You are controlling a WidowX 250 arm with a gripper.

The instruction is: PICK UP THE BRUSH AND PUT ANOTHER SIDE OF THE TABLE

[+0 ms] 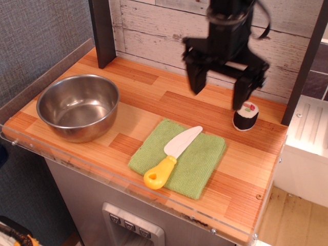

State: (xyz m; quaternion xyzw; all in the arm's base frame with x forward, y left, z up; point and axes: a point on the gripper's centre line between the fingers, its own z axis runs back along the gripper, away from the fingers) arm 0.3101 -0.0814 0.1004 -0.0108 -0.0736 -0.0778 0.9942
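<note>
The brush (246, 117) is a short black cylinder with a white top and a red and green centre. It stands upright on the wooden table (154, 100) near the far right edge. My gripper (219, 87) is open and empty, raised above the table. It hangs to the left of the brush, and its right finger (241, 92) is just above and in front of the brush's upper left side, not holding it.
A steel bowl (78, 106) sits at the left of the table. A green cloth (178, 157) lies at the front centre with a white-bladed, yellow-handled toy knife (171, 157) on it. A dark post (102, 32) stands at the back left. A clear acrylic rim (128, 184) lines the front edge.
</note>
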